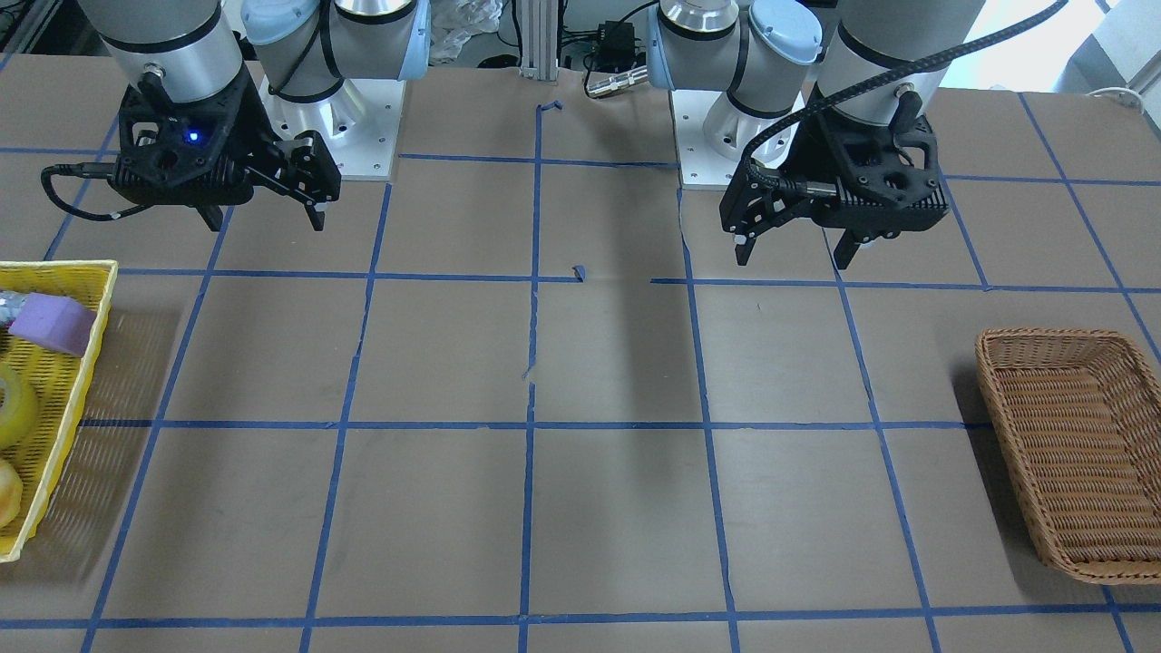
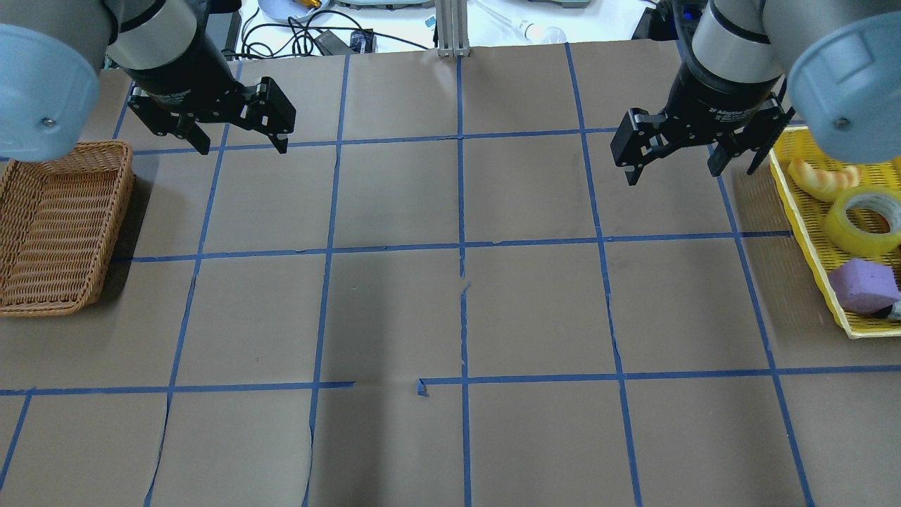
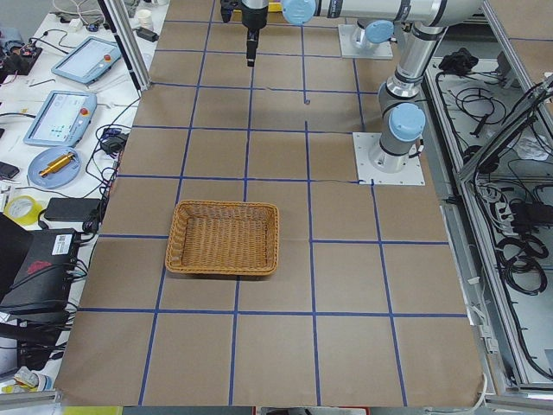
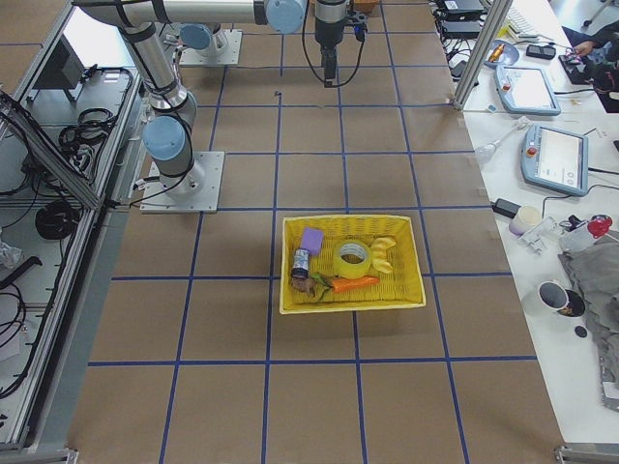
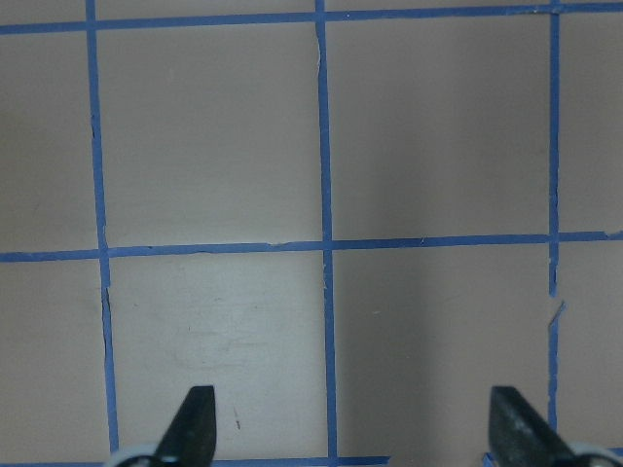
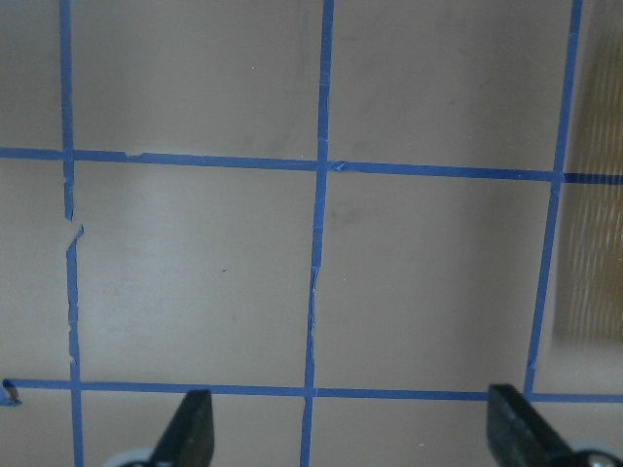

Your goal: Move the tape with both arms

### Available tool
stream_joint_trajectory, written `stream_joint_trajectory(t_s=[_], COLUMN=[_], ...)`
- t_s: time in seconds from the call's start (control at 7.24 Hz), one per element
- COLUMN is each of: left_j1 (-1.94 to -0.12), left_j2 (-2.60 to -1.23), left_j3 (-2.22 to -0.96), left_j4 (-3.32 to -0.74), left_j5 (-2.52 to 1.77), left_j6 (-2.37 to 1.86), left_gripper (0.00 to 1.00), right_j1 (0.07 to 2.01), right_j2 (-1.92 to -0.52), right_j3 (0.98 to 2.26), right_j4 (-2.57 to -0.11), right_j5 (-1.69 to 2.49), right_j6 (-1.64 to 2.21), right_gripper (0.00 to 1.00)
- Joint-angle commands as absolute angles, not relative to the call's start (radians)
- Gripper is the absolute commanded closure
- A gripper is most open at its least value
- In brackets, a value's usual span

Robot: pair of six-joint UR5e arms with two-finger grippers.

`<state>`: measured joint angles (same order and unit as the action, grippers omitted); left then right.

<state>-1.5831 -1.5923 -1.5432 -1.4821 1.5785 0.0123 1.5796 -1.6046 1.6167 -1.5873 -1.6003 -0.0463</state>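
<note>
tape lay in the yellow basket at the bench's right edge; left gripper and right gripper hung with jaws apart.

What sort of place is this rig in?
Likely a robotics lab workcell: brown paper-covered table with blue tape grid, silver-grey jointed left arm and right arm bolted onto it, grey touchscreen teach pendants on a side bench.
</note>
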Motion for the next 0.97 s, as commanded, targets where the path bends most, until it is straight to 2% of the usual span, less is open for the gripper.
stream_joint_trajectory(t_s=[0.0, 0.83], left_j1=[-1.583, -1.583], left_j2=[-1.592, -1.592], left_j3=[-1.545, -1.545], left_j4=[-1.479, -1.479], left_j5=[1.578, 1.578], left_j6=[0.012, 0.012], left_gripper=[0.00, 0.00], right_j1=[1.578, 1.578], right_j2=[-1.603, -1.601], right_j3=[1.617, 1.620], right_j4=[-1.591, -1.652], right_j5=[-1.597, -1.603], right_j6=[-0.045, -0.052], right_gripper=[0.00, 0.00])
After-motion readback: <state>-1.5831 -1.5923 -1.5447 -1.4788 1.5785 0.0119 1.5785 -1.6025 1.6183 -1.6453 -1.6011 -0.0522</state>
